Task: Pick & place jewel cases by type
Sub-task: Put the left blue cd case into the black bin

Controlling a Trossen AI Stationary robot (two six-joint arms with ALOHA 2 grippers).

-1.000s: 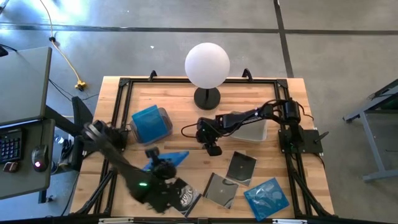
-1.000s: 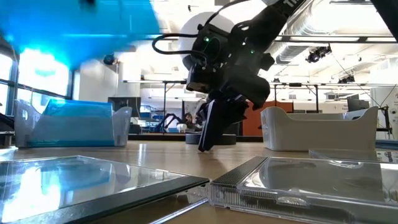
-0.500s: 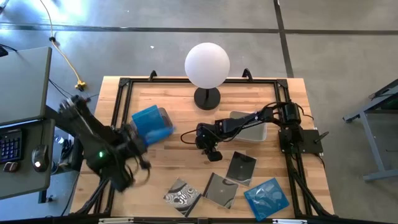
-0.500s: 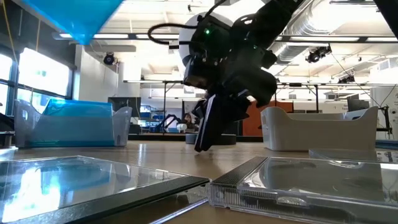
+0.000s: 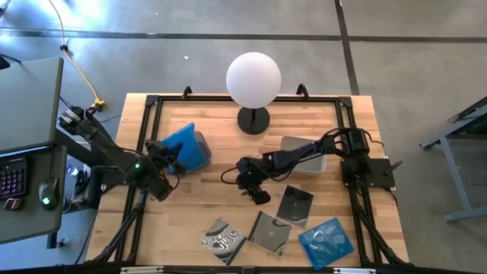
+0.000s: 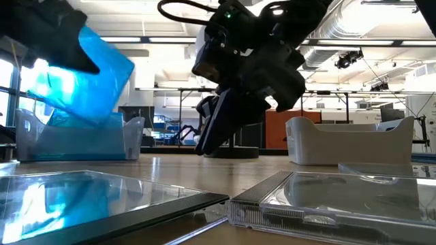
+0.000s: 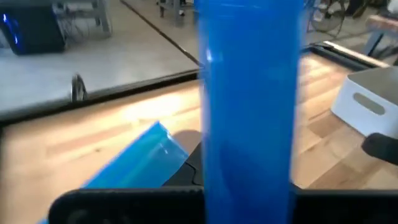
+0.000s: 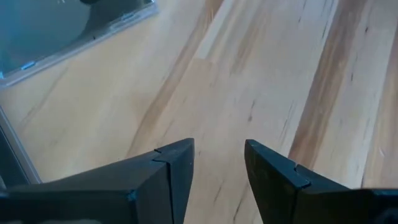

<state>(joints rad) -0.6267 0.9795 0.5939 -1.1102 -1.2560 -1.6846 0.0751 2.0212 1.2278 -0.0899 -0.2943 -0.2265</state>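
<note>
My left gripper (image 5: 163,161) is shut on a bright blue jewel case (image 6: 92,75) and holds it tilted in the air just above the left grey tub (image 6: 133,139). That tub has blue cases (image 7: 134,168) inside. My right gripper (image 8: 217,163) is open and hovers low over bare wood at the table's middle (image 5: 256,189), touching nothing. Lying flat near the near edge are a swirl-patterned case (image 5: 223,237), two dark cases (image 5: 270,230) (image 5: 295,204) and another blue case (image 5: 327,240). My left gripper holds the blue case by one edge (image 7: 249,180), pinched between the two fingers; the gripper's own body hides the exact spot. The case is lifted clear and stands tilted above the left tub, its far corner (image 6: 126,64) pointing up.
A second, pale tub (image 5: 304,154) stands on the right side behind my right arm. A lamp with a white globe (image 5: 253,80) and a black base (image 5: 253,120) stands at the far edge. A black frame (image 5: 144,114) runs round the tabletop.
My left gripper has swung with the blue case from the near edge beside the swirl case toward the table's left and far side, ending over the left tub. The case stayed lifted. My right gripper has drifted a little toward the near edge.
</note>
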